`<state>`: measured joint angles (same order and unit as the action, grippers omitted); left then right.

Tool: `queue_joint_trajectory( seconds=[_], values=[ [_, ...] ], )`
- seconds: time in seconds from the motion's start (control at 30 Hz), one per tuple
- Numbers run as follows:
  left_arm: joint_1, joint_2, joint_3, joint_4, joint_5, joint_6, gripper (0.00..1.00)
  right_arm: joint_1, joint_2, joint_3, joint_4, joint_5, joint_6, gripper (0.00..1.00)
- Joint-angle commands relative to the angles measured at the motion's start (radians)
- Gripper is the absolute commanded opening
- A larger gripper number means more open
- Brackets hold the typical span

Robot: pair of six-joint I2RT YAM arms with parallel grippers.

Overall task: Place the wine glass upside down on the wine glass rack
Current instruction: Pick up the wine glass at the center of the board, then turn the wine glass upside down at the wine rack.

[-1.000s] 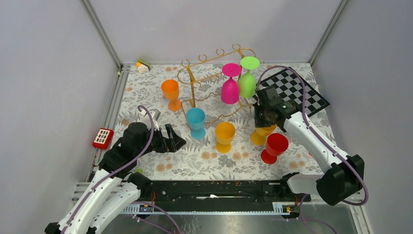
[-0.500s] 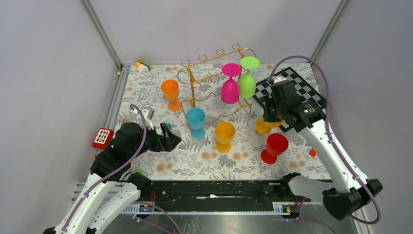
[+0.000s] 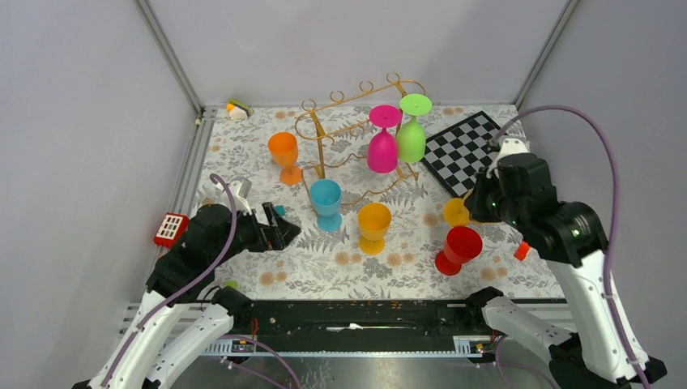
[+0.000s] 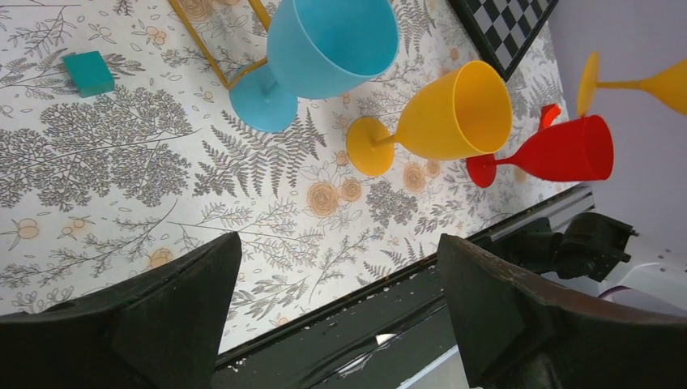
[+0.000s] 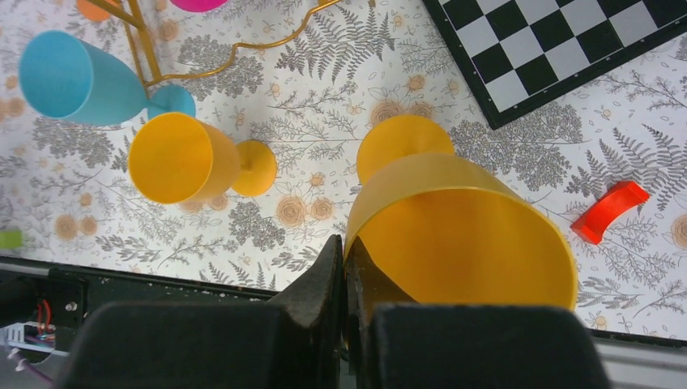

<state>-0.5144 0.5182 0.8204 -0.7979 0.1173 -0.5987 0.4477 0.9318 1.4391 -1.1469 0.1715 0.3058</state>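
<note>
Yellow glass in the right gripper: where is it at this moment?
Top view, right side: the held glass is pinched at its rim by the right gripper, between the checkerboard and the red glass.

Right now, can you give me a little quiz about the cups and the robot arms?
1. True or false: the left gripper holds the blue glass.
2. Which glasses hang upside down on the wine glass rack? A) pink and green B) red and orange C) none
3. What is the right gripper shut on?

Key:
1. False. It is open and empty, and the blue glass stands untouched.
2. A. They are the pink glass and the green glass.
3. The rim of a yellow glass.
</note>
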Motion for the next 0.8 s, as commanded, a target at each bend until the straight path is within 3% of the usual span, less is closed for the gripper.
queue_joint_trajectory(
  seconds=[0.0, 0.53, 0.77],
  values=[
    [-0.004, -0.015, 0.031, 0.069, 0.013, -0.062, 0.98, 0.008, -0.066, 0.069, -0.077, -0.01, 0.045, 0.0],
    [-0.006, 0.087, 0.026, 0.189, 0.245, -0.189, 0.9, 0.008, -0.165, 0.032, -0.074, -0.197, 0.113, 0.0],
    [-0.079, 0.145, 0.036, 0.301, 0.25, -0.25, 0.88, 0.008, -0.179, 0.029, -0.019, -0.267, 0.138, 0.0]
  ],
)
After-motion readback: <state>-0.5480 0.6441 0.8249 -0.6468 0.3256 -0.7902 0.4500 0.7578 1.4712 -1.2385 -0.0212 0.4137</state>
